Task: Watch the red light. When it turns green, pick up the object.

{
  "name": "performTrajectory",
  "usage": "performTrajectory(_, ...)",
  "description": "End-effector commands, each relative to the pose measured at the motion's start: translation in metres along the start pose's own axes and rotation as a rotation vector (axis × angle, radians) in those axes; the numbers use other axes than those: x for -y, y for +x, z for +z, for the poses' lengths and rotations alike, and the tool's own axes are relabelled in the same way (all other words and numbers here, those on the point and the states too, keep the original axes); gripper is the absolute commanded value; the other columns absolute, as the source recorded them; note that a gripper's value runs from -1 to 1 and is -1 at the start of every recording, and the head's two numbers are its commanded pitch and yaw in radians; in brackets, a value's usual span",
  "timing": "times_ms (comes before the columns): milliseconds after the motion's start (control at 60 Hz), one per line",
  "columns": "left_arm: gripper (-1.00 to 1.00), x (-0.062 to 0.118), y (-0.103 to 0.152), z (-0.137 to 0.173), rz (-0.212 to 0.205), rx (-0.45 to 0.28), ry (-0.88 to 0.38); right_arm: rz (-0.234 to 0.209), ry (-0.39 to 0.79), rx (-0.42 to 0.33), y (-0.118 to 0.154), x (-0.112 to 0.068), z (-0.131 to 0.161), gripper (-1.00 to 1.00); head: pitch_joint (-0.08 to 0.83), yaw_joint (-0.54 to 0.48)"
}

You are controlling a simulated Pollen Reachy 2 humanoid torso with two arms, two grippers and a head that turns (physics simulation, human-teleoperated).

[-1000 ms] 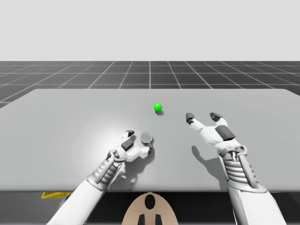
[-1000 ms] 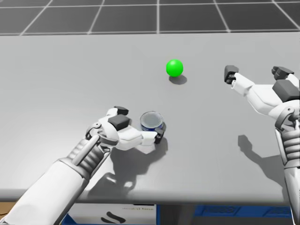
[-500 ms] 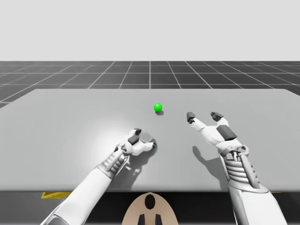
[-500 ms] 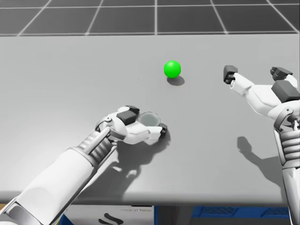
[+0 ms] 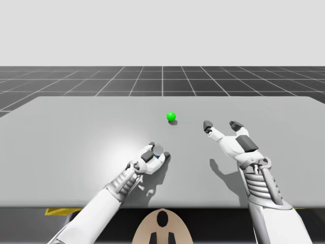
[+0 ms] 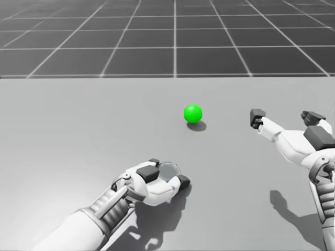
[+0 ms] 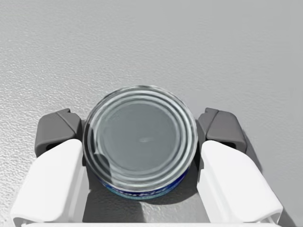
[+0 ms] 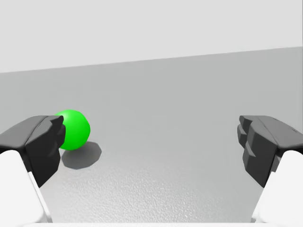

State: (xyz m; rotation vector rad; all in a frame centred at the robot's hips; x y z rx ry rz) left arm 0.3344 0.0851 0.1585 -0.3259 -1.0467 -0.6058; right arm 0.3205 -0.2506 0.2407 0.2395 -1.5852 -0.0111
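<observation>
Left gripper (image 6: 168, 173) has rolled over the blue round can (image 7: 140, 142), pinching it (light (image 6: 193, 113) green, right gripper (image 8: 151, 142) spread wide), so it looks ready to lift.

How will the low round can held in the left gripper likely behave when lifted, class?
Probably stiff: the can has a ringed, metal-looking lid. Its smooth round wall might slip between the pads touching opposite sides. Low and wide, it seems unlikely to tip.

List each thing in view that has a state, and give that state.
light: green.
left gripper: shut on the blue can.
blue can: upright, lid up, gripped from two sides.
right gripper: open, holding nothing.
</observation>
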Motion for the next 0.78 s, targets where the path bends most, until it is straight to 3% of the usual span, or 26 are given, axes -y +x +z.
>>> performTrajectory(17, 1.0, 0.043, -0.011, -0.012, 0.068, -0.023, -0.105, -0.008, -0.003, 0.003, 0.0, 0.0, 0.001, -1.0, 0.415, 0.03)
performTrajectory(217, 1.0, 0.045, 0.008, -0.004, 0.029, 0.013, -0.102, -0.012, 0.001, 0.007, 0.001, 0.0, 0.002, -1.0, 0.338, 0.02)
performTrajectory(350, 1.0, 0.037, 0.043, 0.011, 0.002, 0.083, -0.083, -0.021, 0.001, 0.013, 0.003, 0.001, 0.002, -1.0, 0.32, 0.02)
performTrajectory(400, 1.0, 0.033, 0.063, 0.021, -0.013, 0.127, -0.067, 0.008, -0.01, 0.02, 0.002, 0.0, 0.002, -1.0, 0.315, 0.01)
performTrajectory(433, 1.0, 0.03, 0.075, 0.027, -0.019, 0.153, -0.059, -0.006, -0.004, 0.017, 0.002, 0.001, 0.002, -1.0, 0.313, 0.01)
performTrajectory(583, 1.0, 0.026, 0.121, 0.058, -0.069, 0.253, -0.028, 0.01, 0.024, 0.022, 0.001, 0.003, 0.004, -1.0, 0.301, 0.01)
performTrajectory(783, 1.0, 0.028, 0.179, 0.109, -0.142, 0.448, 0.024, 0.028, 0.032, 0.019, -0.001, 0.004, 0.005, -1.0, 0.299, 0.01)
